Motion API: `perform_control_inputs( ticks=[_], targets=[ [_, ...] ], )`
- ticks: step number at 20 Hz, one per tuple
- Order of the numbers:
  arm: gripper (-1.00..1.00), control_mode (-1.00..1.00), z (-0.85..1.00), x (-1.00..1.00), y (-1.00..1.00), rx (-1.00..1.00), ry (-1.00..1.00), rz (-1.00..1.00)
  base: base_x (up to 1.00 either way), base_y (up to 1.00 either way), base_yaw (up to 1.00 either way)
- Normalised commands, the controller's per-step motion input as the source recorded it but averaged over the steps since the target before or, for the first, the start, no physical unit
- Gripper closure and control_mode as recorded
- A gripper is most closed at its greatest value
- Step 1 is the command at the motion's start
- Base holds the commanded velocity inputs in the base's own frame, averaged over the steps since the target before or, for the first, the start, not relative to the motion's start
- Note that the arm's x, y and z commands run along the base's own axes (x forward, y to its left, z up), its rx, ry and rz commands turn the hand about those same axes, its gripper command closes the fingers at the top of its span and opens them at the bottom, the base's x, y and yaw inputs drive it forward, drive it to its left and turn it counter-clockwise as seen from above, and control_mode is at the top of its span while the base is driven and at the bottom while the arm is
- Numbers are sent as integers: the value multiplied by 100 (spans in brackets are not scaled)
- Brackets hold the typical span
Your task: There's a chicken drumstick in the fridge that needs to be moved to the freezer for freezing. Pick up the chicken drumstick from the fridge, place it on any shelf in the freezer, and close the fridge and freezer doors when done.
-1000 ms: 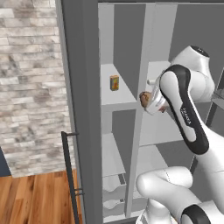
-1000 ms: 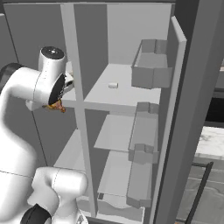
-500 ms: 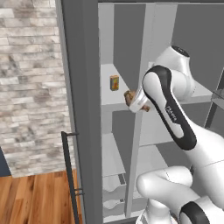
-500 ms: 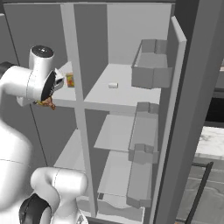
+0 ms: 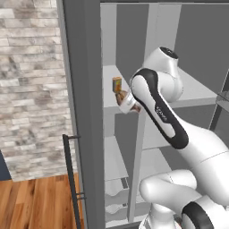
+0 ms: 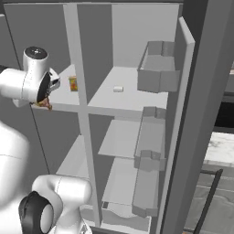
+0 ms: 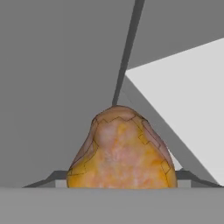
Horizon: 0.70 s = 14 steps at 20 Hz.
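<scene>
The golden-brown chicken drumstick (image 7: 120, 151) sits between my fingers, and my gripper (image 5: 126, 103) is shut on it. The drumstick (image 5: 120, 97) hangs at the front edge of the freezer's upper shelf (image 5: 108, 95), just left of the divider between freezer and fridge. From the right base view the drumstick (image 6: 45, 104) pokes out under the hand (image 6: 45, 93). A small orange-yellow carton (image 5: 116, 83) stands on that freezer shelf right behind the drumstick. Both doors stand open: the freezer door (image 5: 80, 112) at the left, the fridge door (image 6: 201, 114) at the right.
The vertical divider (image 6: 80, 105) separates the two compartments. A small white item (image 6: 118, 89) lies on the broad fridge shelf (image 6: 132, 100). Grey bins (image 6: 157, 68) hang on the fridge door. The freezer door's bar handle (image 5: 71, 179) stands low at the left, over wooden floor.
My arm has swung left with the drumstick, from near the divider to the front of the freezer shelf, near the carton.
</scene>
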Motion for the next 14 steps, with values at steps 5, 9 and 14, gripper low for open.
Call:
perform_control_inputs(
  ticks=[5, 9, 14],
  targets=[
    [100, -100, 0, 35, 0, 0, 0, 0, 0, 0, 0],
    [100, -100, 0, 34, 12, 0, 0, 0, 0, 0, 0],
    [100, -100, 0, 37, 10, 0, 0, 0, 0, 0, 0]
  ],
)
